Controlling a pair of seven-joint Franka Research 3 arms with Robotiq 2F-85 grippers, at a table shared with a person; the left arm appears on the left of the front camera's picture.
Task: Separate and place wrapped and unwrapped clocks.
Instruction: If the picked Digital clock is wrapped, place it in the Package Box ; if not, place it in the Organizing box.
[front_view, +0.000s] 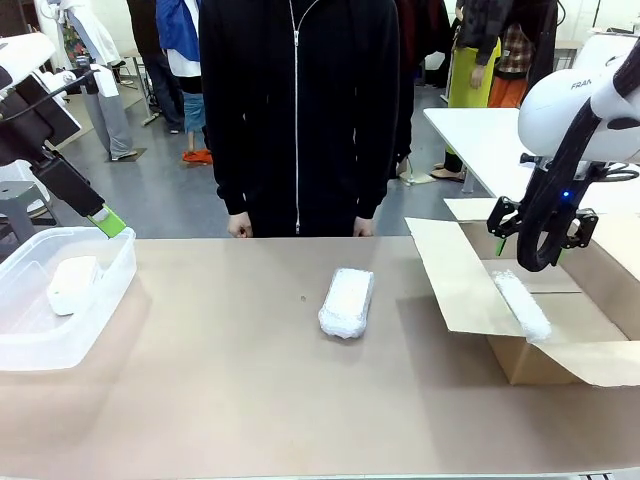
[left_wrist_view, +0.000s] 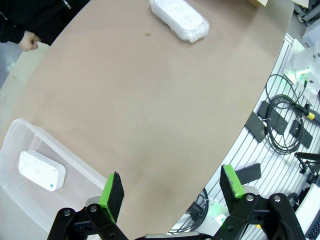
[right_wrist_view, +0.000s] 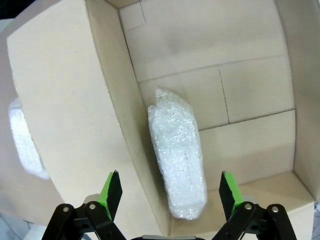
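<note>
- The bin (front_view: 38, 345), of clear plastic, stands at the left end of the table (front_view: 220, 390).
- The bare clock (front_view: 72, 284) lies flat on the floor of the bin, near its far side. In the left wrist view this clock (left_wrist_view: 41, 170) shows a dotted white face with rounded corners, and the rim of the bin (left_wrist_view: 60, 147) runs beside it.
- The left gripper (front_view: 110, 222) hangs in the air over the far right corner of the bin and touches nothing. In its own view the left gripper (left_wrist_view: 171, 186) has its fingers (left_wrist_view: 112, 192) wide apart, with only the table, its edge and some gear beyond it between them, so it holds nothing.
- A person in a black jacket stands at the far side, with both hands (front_view: 240, 226) low at the table edge.
- The first wrapped clock (front_view: 347, 302) lies alone near the middle of the table, well apart from the bin and from the box. The left wrist view shows it (left_wrist_view: 179, 19) at the top edge.
- The box (front_view: 530, 365), of brown cardboard, stands open at the right end, its flaps spread out.
- The second wrapped clock (front_view: 522, 305) lies inside the box, against the left wall.
- The right gripper (front_view: 537, 264) hangs above the box. In its own view the right gripper (right_wrist_view: 170, 187) has the fingers (right_wrist_view: 111, 192) spread wide and empty, and the second wrapped clock (right_wrist_view: 177, 160) rests below on the floor of the box (right_wrist_view: 200, 45), free of the pads.
</note>
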